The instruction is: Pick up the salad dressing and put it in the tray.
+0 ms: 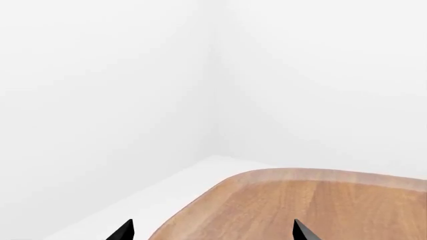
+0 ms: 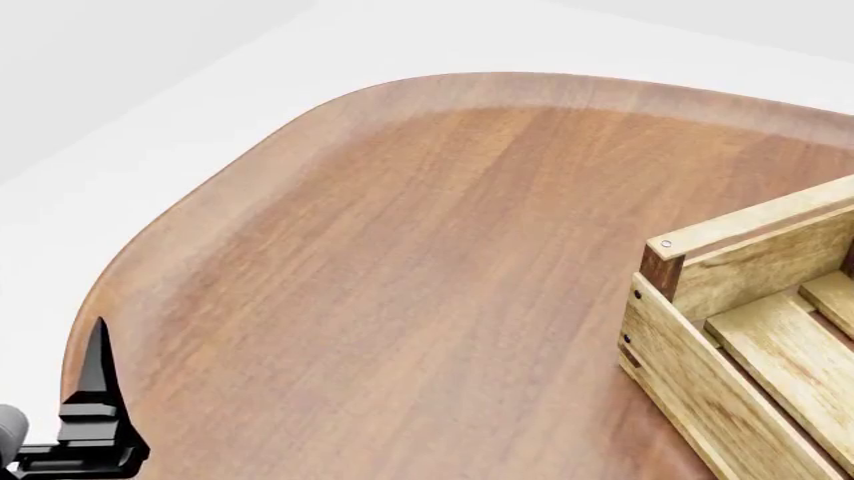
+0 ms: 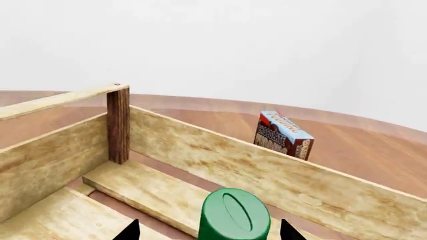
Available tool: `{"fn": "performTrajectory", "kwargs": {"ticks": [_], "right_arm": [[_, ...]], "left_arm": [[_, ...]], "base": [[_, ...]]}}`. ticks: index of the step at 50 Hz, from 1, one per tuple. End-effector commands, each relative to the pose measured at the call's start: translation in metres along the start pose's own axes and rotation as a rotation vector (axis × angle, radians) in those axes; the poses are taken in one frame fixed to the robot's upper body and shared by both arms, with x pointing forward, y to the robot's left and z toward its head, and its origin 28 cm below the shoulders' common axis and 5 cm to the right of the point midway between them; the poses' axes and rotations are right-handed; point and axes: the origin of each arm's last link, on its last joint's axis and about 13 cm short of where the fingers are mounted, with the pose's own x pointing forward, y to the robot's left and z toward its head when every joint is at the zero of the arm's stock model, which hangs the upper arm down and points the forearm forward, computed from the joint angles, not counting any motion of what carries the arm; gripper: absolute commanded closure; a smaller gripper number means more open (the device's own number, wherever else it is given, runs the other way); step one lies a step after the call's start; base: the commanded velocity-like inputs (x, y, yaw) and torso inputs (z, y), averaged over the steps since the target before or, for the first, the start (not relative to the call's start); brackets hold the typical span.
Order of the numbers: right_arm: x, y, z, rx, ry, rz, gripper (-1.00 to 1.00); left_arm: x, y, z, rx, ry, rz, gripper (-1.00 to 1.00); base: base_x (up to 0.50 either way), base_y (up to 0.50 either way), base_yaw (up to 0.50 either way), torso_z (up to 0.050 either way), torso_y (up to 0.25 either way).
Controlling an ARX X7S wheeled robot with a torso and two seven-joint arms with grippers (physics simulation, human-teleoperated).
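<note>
Already over the tray [image 3: 200, 155]: right pincer [image 3: 210, 231] straddles the upright green-capped salad dressing [image 3: 235, 216]; we cannot confirm contact.

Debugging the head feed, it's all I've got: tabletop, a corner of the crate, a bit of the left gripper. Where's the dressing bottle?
Observer: A green-capped bottle shows in the right wrist view, between the right gripper's fingertips, over the inside of the tray.
Operator: Is it released?
Observer: Can't tell; only the fingertips show beside the cap, contact isn't visible.
Operator: Anything beyond the crate?
Observer: A chocolate-print box stands on the table behind the far wall.
Operator: Left arm holding anything?
Observer: No. The left gripper is open over the table edge, nothing between its tips.
</note>
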Motion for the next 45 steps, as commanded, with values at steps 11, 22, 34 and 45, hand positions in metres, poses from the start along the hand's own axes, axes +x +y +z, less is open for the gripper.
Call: {"fn": "performTrajectory", "kwargs": {"ticks": [11, 22, 34, 45], "right_arm": [[-0.042, 0.002, 0.072, -0.020, -0.249, 0.082, -1.00], [-0.078, 0.000, 0.110, 0.001, -0.435, 0.148, -1.00], [-0.126, -0.004, 0.131, 0.044, -0.641, 0.161, -1.00], [-0.171, -0.005, 0.128, 0.077, -0.830, 0.163, -1.00]], "left_arm": [[-0.001, 0.000, 0.000, -0.003, -0.002, 0.002, -1.00], [-0.001, 0.001, 0.001, -0.008, -0.009, 0.008, -1.00], [0.000, 0.007, 0.010, -0.096, -0.084, 0.055, -1.00], [-0.012, 0.015, 0.032, -0.196, -0.333, 0.063, -1.00]], "base": [[0.00, 0.00, 0.00, 0.000, 0.000], [0.00, 0.00, 0.00, 0.000, 0.000], [0.00, 0.00, 0.00, 0.000, 0.000], [0.00, 0.00, 0.00, 0.000, 0.000]]}}
